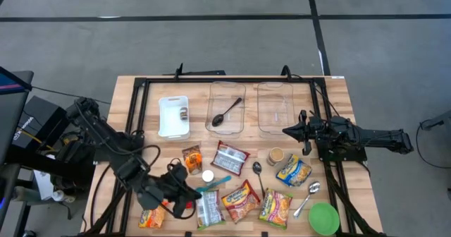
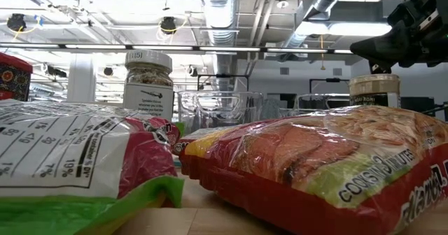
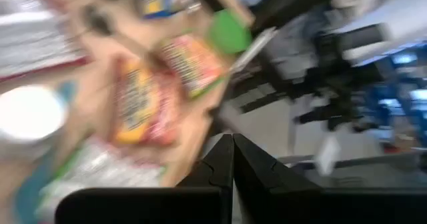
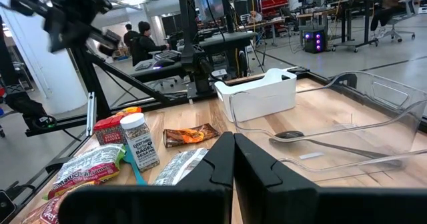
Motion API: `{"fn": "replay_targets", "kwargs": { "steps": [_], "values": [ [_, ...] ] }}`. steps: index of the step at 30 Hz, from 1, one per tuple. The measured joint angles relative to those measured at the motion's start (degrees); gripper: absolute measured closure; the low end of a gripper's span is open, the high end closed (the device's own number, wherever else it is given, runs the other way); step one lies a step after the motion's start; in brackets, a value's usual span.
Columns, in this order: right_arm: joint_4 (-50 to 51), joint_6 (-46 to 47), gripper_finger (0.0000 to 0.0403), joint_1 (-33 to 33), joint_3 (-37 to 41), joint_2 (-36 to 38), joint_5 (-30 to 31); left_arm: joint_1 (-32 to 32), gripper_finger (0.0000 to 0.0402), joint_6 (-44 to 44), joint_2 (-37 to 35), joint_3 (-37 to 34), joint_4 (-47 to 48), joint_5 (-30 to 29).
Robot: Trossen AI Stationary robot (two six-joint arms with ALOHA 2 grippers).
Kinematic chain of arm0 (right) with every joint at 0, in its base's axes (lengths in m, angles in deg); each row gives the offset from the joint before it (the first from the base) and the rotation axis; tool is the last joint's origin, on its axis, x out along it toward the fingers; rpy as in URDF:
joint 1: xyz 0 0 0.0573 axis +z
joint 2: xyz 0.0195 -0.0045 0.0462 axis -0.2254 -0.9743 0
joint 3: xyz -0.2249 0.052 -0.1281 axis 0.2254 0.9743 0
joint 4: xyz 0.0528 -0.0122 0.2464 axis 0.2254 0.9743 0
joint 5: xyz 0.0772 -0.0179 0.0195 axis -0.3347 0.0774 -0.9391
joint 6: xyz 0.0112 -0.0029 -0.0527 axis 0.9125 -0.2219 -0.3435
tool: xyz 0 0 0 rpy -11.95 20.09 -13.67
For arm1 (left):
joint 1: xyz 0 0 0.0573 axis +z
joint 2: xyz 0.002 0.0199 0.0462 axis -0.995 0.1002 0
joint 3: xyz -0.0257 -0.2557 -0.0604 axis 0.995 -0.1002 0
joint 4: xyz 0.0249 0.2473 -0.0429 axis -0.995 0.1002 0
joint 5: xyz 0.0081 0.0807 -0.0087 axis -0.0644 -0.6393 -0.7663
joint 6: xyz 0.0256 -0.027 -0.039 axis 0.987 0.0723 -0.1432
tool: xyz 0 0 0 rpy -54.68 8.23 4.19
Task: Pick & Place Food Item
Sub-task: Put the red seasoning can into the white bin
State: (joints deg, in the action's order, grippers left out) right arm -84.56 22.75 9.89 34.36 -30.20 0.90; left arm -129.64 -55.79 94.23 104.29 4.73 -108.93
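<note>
A: Where does the table (image 1: pixel 338 89) stand now?

B: Food packets crowd its front edge, while the white bin (image 1: pixel 174 116) and two clear trays (image 1: pixel 276 107) sit toward the back. The left gripper (image 1: pixel 184 197) hangs high over the front-left part of the table, fingers pressed together on nothing, just beside a noodle packet (image 1: pixel 153 216). That packet looks like its target, though I can't be sure.

A: And the right gripper (image 1: pixel 287 130)?

B: Shut and empty, waiting near the right edge.

A: Advice?

B: Spread the fingers first, square them across the packet's narrow side, then descend clear of the white-lidded jar (image 1: pixel 208 175).
</note>
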Motion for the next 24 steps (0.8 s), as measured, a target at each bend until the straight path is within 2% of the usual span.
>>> {"fn": "replay_targets", "kwargs": {
  "steps": [6, 10, 14, 24],
  "values": [
    [0.00, 0.02, 0.0403, 0.00, 0.00, 0.00, 0.00, -0.10, 0.0401, -12.63, 0.74, 0.09, 14.74, 0.89],
    [0.00, 0.01, 0.0403, -0.01, 0.00, 0.00, 0.00, 0.73, 0.0401, -17.83, 2.18, 0.09, 22.11, 5.69],
    [0.00, 0.00, 0.0403, 0.00, 0.00, 0.00, 0.00, 0.93, 0.0401, -20.13, 3.61, 0.05, 23.00, 10.70],
    [0.00, 0.01, 0.0403, 0.00, 0.00, 0.00, 0.00, 1.47, 0.0401, -21.36, 3.39, 0.05, 20.02, 10.92]
  ]
}}
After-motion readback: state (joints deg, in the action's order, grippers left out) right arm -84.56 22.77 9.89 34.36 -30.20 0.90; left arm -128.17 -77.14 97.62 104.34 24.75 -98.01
